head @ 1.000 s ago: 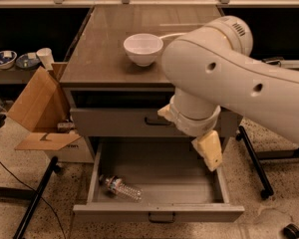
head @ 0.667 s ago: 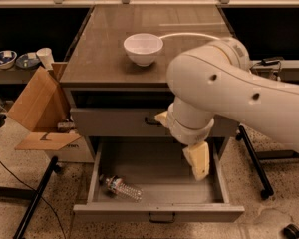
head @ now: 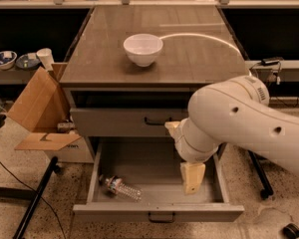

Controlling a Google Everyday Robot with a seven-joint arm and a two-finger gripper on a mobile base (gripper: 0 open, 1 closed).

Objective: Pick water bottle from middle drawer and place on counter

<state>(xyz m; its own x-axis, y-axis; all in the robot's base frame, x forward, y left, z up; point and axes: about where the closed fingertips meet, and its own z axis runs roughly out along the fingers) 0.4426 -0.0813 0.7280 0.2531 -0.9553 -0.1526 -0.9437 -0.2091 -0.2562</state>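
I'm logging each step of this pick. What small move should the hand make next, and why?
Probably shift the hand across the tray toward the water bottle. In the camera view the hand sits over the right of the open middle drawer, while the bottle lies on its side at front left, apart from it, not yet grasped.

Warm dim light, counter (head: 104, 59) glare arc, gripper (head: 191, 182) lit over middle drawer (head: 157, 212)

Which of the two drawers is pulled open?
The lower, middle drawer: it holds the water bottle, with the gripper over its right side. The drawer above shows only its front.
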